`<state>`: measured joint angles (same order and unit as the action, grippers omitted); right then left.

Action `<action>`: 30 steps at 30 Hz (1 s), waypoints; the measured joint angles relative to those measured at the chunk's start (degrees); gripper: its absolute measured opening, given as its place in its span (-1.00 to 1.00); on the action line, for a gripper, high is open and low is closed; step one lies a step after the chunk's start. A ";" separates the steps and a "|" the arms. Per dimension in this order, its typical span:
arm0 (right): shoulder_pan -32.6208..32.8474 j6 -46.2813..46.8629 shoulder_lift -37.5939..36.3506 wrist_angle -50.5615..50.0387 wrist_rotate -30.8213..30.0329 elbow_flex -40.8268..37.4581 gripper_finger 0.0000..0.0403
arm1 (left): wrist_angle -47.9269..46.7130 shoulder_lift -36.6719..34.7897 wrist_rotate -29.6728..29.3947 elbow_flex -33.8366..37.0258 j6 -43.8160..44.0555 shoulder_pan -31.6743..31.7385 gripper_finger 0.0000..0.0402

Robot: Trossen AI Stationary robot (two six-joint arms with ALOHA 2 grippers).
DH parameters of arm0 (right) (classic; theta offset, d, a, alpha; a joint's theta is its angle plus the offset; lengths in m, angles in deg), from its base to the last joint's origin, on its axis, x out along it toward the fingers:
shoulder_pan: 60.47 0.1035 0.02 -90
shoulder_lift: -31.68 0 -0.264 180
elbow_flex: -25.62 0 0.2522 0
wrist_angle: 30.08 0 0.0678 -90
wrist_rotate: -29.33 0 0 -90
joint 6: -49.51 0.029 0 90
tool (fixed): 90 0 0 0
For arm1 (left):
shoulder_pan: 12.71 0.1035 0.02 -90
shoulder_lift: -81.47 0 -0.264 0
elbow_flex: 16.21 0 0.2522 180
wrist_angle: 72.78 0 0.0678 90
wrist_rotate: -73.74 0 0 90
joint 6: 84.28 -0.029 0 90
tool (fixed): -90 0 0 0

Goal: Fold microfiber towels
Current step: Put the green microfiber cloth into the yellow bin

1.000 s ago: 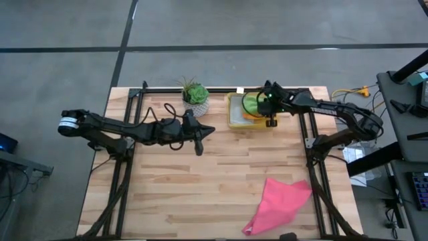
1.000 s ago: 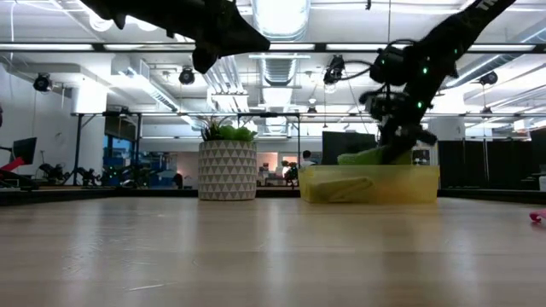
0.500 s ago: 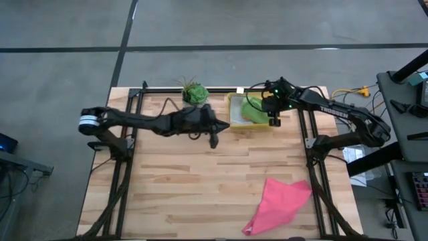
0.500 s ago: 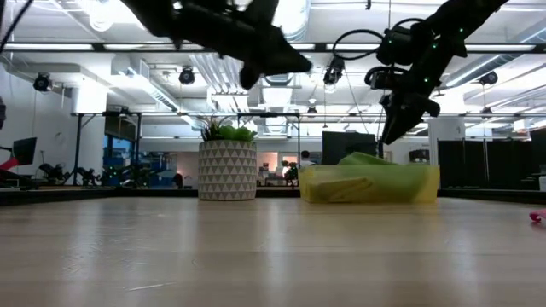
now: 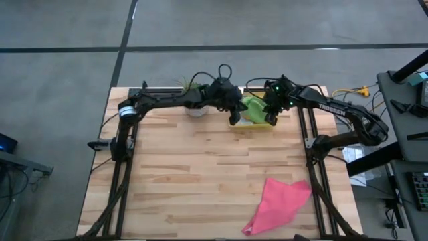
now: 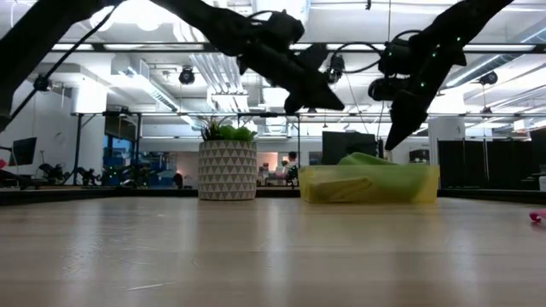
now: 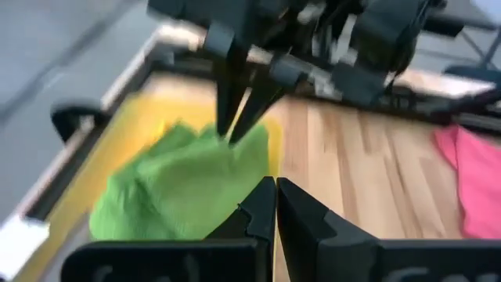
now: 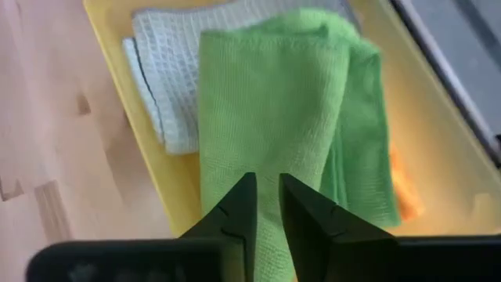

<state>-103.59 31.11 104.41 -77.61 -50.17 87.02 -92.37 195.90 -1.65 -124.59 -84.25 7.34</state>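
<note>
I see the translucent yellow plastic bin (image 5: pixel 235 123) at the far edge of the pale wooden plank surface (image 5: pixel 187 187), with the bright green microfiber towel (image 8: pixel 274 102) heaped on top inside it, a light grey waffle-textured towel (image 8: pixel 160 70) under it and a sliver of orange towel (image 8: pixel 403 192) at one side. My right gripper (image 5: pixel 271 120) hovers just above the green towel, its fingers (image 8: pixel 235 215) nearly together with a thin gap and holding nothing. My left gripper (image 5: pixel 233 119) hangs over the bin's other side, its fingers (image 7: pixel 258 207) clenched on nothing. The hot pink towel (image 5: pixel 281 204) lies rumpled near the front right of the surface, well apart. A patterned white pot with a spiky green plant (image 6: pixel 227 162) stands beside the bin, though from above the left arm probably hides most of it.
</note>
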 joint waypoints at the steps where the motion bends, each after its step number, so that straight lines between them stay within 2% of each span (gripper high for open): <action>1: -0.14 0.27 0.67 -0.18 0.06 0.00 -0.73 | -2.70 0.52 0.91 -0.94 0.01 0.50 -1.00; 10: -1.54 0.74 10.05 1.45 -0.13 -0.01 -0.27 | -9.93 0.49 1.84 -1.63 -1.98 0.87 -1.00; 13: -1.54 -1.09 12.79 1.18 -1.60 0.91 -0.22 | -11.03 0.22 1.82 -1.63 -1.98 0.88 -1.00; 16: -1.54 -4.51 13.70 1.01 -1.91 1.71 -0.38 | -11.71 -0.03 1.82 -1.63 -1.98 0.86 -1.00; 21: -1.56 -9.37 13.23 0.98 -3.10 4.25 -0.88 | -13.13 -0.33 1.80 -1.63 -1.98 0.83 -1.00; 30: -1.69 -22.24 13.63 1.13 -4.66 8.72 -0.95 | -13.31 -0.58 1.71 -1.59 -1.98 0.83 -1.00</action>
<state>-105.28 8.86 118.04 -76.49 -54.83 95.74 -105.68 195.31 0.06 -126.18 -86.23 8.16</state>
